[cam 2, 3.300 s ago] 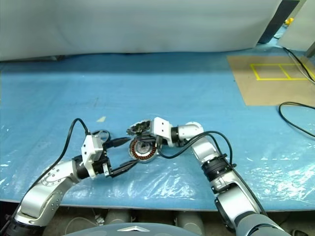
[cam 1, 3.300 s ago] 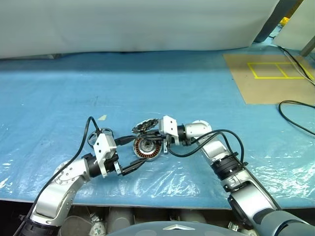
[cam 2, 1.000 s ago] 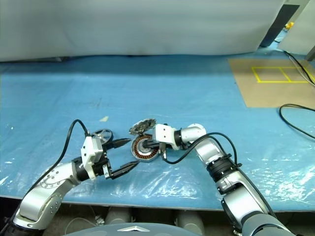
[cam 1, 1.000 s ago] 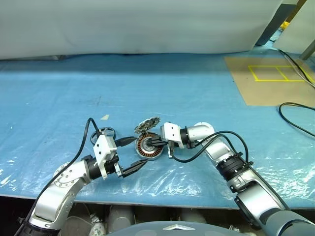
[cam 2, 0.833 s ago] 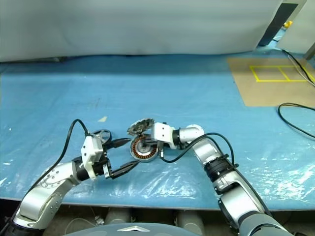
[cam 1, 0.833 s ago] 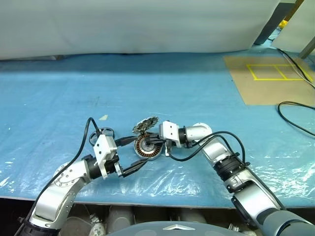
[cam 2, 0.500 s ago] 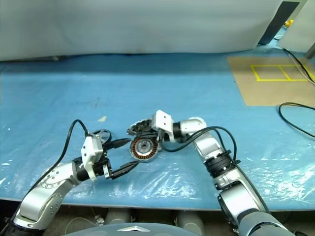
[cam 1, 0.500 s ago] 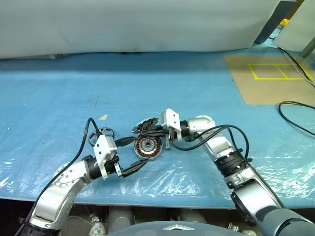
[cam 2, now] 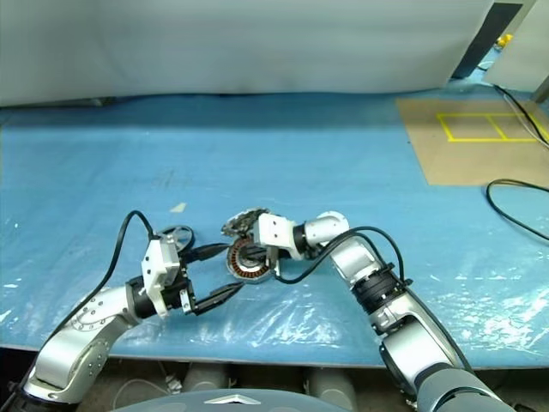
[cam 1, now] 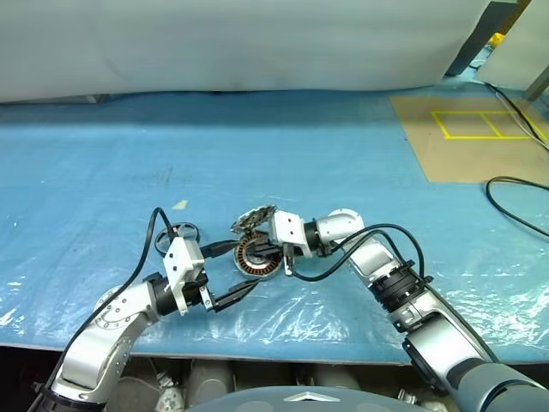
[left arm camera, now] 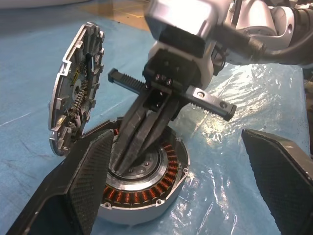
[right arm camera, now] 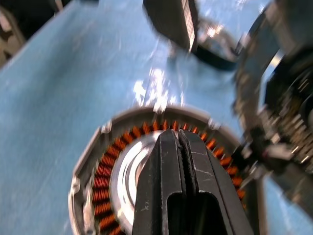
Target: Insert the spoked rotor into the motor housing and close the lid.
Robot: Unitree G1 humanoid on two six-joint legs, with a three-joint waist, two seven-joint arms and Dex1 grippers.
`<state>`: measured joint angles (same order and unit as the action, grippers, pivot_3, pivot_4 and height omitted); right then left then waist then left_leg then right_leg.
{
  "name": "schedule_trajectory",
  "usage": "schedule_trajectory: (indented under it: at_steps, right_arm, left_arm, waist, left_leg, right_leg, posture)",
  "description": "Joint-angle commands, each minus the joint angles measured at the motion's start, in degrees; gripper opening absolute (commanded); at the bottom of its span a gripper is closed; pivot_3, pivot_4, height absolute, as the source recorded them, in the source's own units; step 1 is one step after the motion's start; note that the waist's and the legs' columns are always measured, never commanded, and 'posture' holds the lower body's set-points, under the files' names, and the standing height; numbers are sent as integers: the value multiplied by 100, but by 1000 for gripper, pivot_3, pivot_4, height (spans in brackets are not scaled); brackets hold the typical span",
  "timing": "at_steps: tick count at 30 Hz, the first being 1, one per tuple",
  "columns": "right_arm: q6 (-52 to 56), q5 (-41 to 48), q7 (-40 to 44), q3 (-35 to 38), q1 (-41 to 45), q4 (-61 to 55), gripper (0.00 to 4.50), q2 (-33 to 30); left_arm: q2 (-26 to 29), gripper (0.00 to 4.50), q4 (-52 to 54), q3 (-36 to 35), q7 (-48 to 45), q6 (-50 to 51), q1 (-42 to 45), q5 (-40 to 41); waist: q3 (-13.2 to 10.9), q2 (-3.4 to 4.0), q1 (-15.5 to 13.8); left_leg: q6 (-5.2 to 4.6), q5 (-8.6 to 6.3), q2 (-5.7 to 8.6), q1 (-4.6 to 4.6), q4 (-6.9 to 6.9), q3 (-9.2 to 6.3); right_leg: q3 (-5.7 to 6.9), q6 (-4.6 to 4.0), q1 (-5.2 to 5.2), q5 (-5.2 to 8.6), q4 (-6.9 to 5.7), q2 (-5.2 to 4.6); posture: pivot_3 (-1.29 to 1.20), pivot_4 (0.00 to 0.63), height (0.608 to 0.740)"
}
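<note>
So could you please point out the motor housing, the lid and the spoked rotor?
motor housing [left arm camera: 146, 193]: left wrist view, copper windings.
lid [left arm camera: 76, 88]: left wrist view, tilted inner face.
spoked rotor [cam 1: 178, 232]: left eye view, hub.

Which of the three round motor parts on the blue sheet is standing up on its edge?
The lid: its finned disc stands tilted up on edge at the motor housing's rim. The housing lies flat with copper windings up, and the spoked rotor lies flat apart.
</note>
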<state>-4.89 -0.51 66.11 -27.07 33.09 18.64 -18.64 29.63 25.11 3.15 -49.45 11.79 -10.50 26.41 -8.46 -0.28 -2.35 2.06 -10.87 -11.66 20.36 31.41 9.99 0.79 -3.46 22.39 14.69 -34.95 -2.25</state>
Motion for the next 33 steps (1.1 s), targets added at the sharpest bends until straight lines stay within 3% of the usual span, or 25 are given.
schedule_trajectory:
  at_steps: [1,6,13,18,24,27,33]
  right_arm:
    - [-527,-537,15,-245,-10,488,54,-307]
    - [-637,-580,-65,-236,23,587,54,-340]
    - [360,801,76,582,14,-177,54,171]
    - [1337,1393,299,917,45,-1005,54,-18]
    - [2181,1699,632,1010,-302,-2122,54,-841]
    - [2064,1483,684,976,-553,-2211,54,-1286]
    - [2080,1409,95,1210,-899,-2221,54,-1367]
  left_arm:
    - [-19,4414,159,10,28,-46,-24,30]
    - [-29,4414,87,0,16,-79,10,13]
    - [-55,4414,22,24,-15,-86,114,9]
    - [-21,4414,98,-104,0,-53,61,99]
    - [323,4414,341,-969,6,173,-150,622]
    - [637,4414,279,-1586,-41,332,-284,882]
    - [1433,4414,-635,-2431,-273,543,-1,794]
  waist:
    - [0,0,-8]
    - [1,0,-22]
    - [0,1,-9]
    - [-1,2,-9]
    - [-3,-1,-21]
    - [-3,-2,-21]
    - [-7,-4,-8]
  left_leg:
    - [0,0,0,-6,0,0]
    - [-19,-11,3,-38,6,2]
    - [-19,-11,-2,-22,14,0]
    - [-18,-8,-1,30,22,-2]
    - [-16,-9,-3,33,24,-2]
    - [-17,-10,-2,31,26,-2]
    - [-18,-10,-5,27,40,-1]
  right_leg:
    - [0,-1,-6,0,0,0]
    - [0,-1,-39,2,1,-8]
    - [-1,-2,-22,1,-9,-3]
    - [-1,19,33,-13,-36,2]
    - [5,18,35,-12,-42,3]
    - [5,2,33,-2,-39,3]
    - [-1,-1,35,0,-42,6]
  posture:
    - [0,150,740]
    - [0,150,740]
    - [0,150,740]
    - [0,150,740]
    - [0,150,740]
    - [0,150,740]
    - [0,150,740]
